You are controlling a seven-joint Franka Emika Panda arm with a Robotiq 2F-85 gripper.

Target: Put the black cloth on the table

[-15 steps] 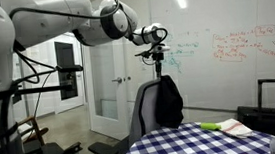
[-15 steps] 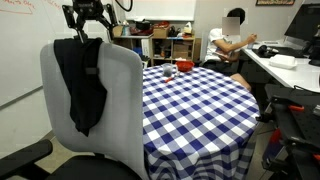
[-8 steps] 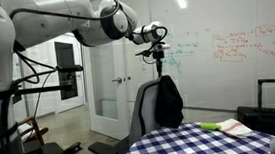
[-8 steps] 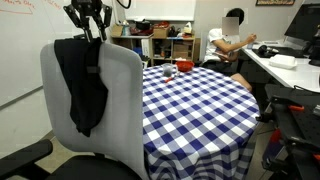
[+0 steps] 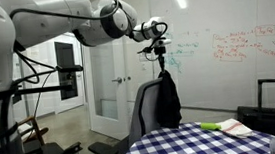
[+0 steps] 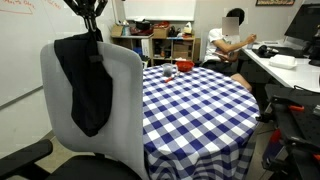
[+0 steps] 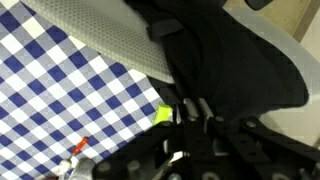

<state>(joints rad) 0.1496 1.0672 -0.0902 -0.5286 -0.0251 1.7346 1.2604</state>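
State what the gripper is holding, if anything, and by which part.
The gripper holds the black cloth by its top end, above the back of the grey chair; the rest hangs down.

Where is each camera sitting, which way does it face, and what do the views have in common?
Exterior view: low across the table, facing the whiteboard wall; the arm spans the top, claw above the black cloth.
Exterior view: behind the chair, facing over the table toward a seated person; only the claw shows, at the top edge.
Wrist view: on the wrist, looking down past the claw at cloth and table.
Shared: all three show cloth, chair and checked table.
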